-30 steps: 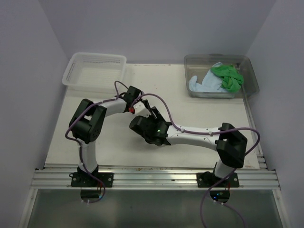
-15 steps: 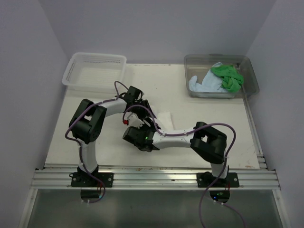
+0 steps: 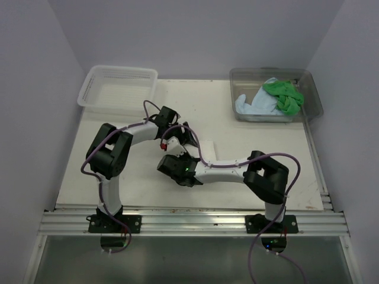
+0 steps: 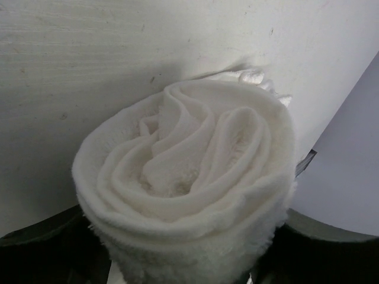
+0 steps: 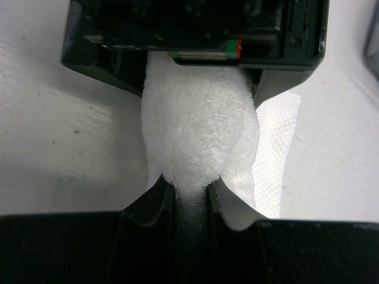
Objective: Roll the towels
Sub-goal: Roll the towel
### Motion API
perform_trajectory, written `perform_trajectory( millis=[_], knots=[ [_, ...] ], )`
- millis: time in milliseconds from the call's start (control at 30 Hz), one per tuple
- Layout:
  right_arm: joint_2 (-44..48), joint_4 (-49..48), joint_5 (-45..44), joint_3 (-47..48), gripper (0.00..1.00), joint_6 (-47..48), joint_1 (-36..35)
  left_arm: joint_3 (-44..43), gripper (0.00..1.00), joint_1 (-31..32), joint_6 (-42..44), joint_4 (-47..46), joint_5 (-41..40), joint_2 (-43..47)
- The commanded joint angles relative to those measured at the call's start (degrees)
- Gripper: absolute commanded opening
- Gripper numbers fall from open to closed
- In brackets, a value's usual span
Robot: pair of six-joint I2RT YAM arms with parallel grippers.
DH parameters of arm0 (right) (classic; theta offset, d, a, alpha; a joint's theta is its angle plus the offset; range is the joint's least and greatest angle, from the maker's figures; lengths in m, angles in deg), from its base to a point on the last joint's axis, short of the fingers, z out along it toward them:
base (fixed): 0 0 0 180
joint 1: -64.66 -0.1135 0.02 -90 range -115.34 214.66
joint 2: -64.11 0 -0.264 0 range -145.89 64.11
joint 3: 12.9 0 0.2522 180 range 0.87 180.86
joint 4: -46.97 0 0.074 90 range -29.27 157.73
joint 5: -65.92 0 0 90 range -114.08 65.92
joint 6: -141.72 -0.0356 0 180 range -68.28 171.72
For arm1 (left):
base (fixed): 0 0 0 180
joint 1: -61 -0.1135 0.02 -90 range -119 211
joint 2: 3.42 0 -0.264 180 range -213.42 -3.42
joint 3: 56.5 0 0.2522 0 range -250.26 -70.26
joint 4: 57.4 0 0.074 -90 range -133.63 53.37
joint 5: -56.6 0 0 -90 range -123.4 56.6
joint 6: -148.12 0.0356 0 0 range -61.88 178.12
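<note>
White towel: the small white towel [image 4: 189, 177] of soft terry cloth is wound into a thick roll near the middle of the pale table [image 3: 118, 177]. A loose flat tail lies on the surface at 3 o'clock of the roll.
Left gripper: the left gripper [image 4: 185, 251] is opening to let go of the roll, with a dark finger at each flank (the spiral end faces its camera).
Right gripper: the right gripper [image 5: 189, 192] faces the left one, and its fingers [image 5: 155, 204] pinch the opposite end of the roll.
Green towel: a crumpled bright green towel [image 3: 284, 94] lies in the clear plastic tub [image 3: 315, 102] at 1 o'clock.
Blue towel: a light blue towel [image 3: 251, 106] lies in the same tub, touching the green one.
Basket: a white plastic lattice basket [image 3: 89, 90] sits at 11 o'clock.
</note>
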Motion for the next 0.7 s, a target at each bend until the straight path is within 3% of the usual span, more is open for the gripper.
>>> perform_trajectory(
  millis=[0,33,133,400,667],
  knots=[
    [7.0,-1.3,9.8,-4.5,0.00,-10.9,2.9,-0.5,0.80,-0.7,3.5,6.3,-3.0,-0.1],
    [8.1,-2.2,11.3,-5.6,0.00,-12.1,3.3,-0.9,0.85,-0.8,3.6,6.1,-2.4,0.2],
    [12.2,-4.5,18.0,-10.0,0.00,-17.2,5.3,-1.0,0.89,-1.8,3.9,5.0,-1.1,0.7],
    [19.5,-14.6,34.5,-23.1,0.00,-30.0,15.2,-0.6,0.90,-3.0,4.3,3.1,0.6,3.0],
    [23.2,-26.5,47.5,-33.5,0.00,-34.7,21.3,2.7,0.91,-3.0,4.1,-1.1,2.0,6.7]
  ],
)
